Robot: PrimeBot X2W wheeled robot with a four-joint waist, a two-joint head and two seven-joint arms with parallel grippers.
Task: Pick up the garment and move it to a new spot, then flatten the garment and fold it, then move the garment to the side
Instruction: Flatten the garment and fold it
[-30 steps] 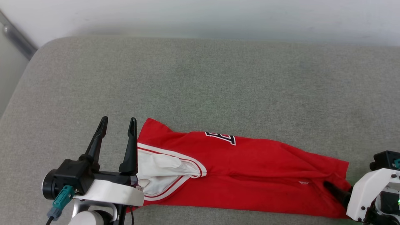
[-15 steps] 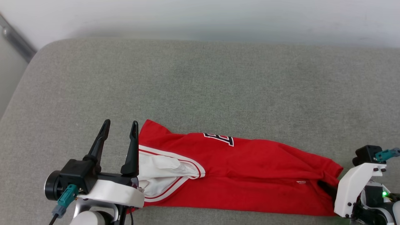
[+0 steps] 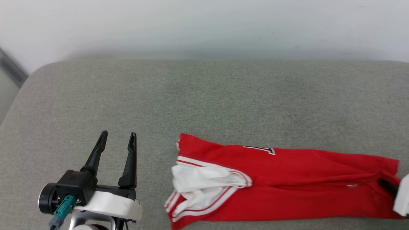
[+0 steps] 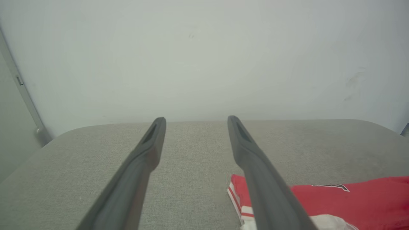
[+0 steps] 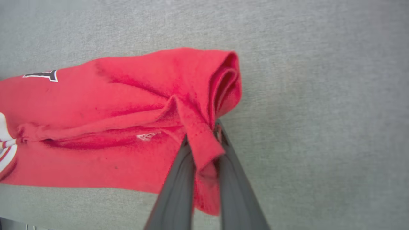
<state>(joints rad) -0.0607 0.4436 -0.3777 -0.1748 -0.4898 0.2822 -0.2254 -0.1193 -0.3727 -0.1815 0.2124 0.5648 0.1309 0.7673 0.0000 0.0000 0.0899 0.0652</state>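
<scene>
One red garment (image 3: 287, 188) lies bunched lengthwise on the grey cushion (image 3: 204, 95). Two claws: the left claw (image 3: 118, 133) gapes empty beside its white end; the right claw (image 5: 202, 143) pinches its red end, tips buried in cloth. Black lettering is mostly hidden.

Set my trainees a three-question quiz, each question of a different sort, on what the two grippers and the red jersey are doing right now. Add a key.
1. True or false: the left gripper is clamped on the garment.
2. Which part of the garment does the right gripper pinch? A the striped-trim end; B the plain red end; C the middle.
3. Fill in: the garment lies on a cushion coloured ____.
Key: 1 false; 2 B; 3 grey.
</scene>
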